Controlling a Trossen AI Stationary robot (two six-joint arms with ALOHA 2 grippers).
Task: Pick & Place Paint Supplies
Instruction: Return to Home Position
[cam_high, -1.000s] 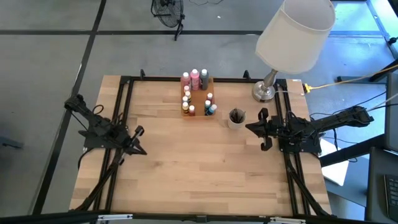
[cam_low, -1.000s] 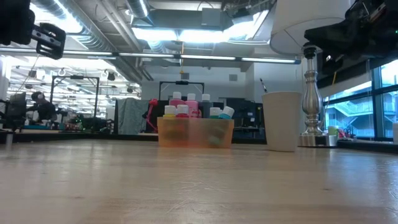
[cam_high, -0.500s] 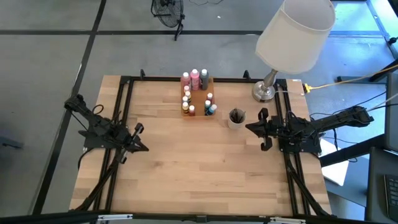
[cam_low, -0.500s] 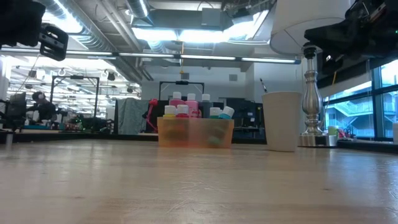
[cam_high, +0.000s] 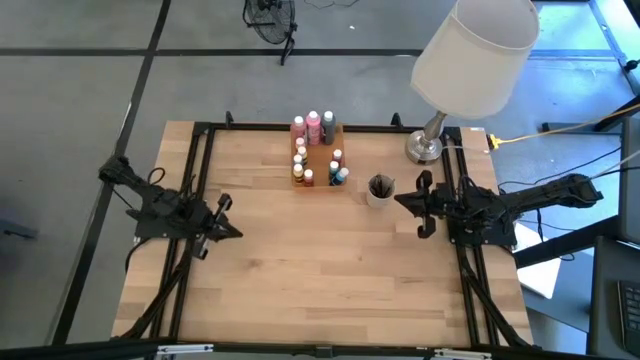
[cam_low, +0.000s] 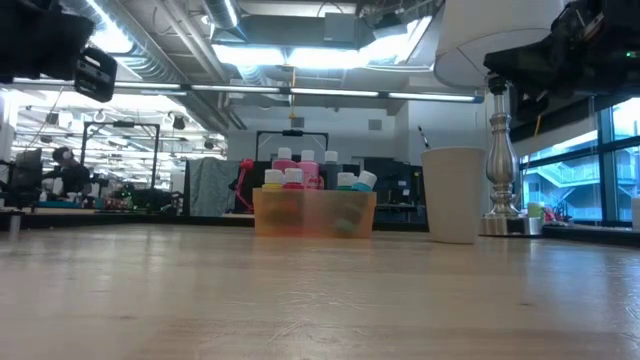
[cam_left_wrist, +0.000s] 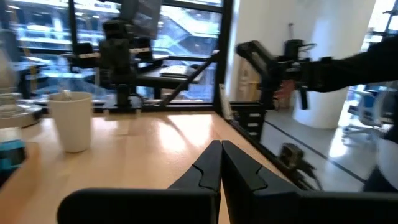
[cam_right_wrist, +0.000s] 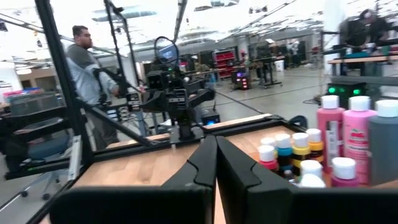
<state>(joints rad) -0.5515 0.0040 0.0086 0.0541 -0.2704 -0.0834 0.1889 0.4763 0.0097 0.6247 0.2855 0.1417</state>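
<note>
Fingers on both my arms are pressed together and hold nothing. My left fingers (cam_left_wrist: 208, 168) hang over the left side of the tabletop (cam_high: 300, 270), and my right fingers (cam_right_wrist: 202, 163) over its right side. Ahead of my right fingers, and well apart from my left, the paint bottles (cam_high: 313, 124) stand upright in the orange tray (cam_low: 315, 213); they have white caps and pink, yellow, blue and grey bodies. Dark brushes (cam_high: 380, 185) stand in the pale cup (cam_low: 453, 195), near my right fingertips. No supply appears loose, so the sorting looks finished. To park well, I judge each arm should fold back along its own side, clear of the cup and the lamp (cam_high: 470, 50).
</note>
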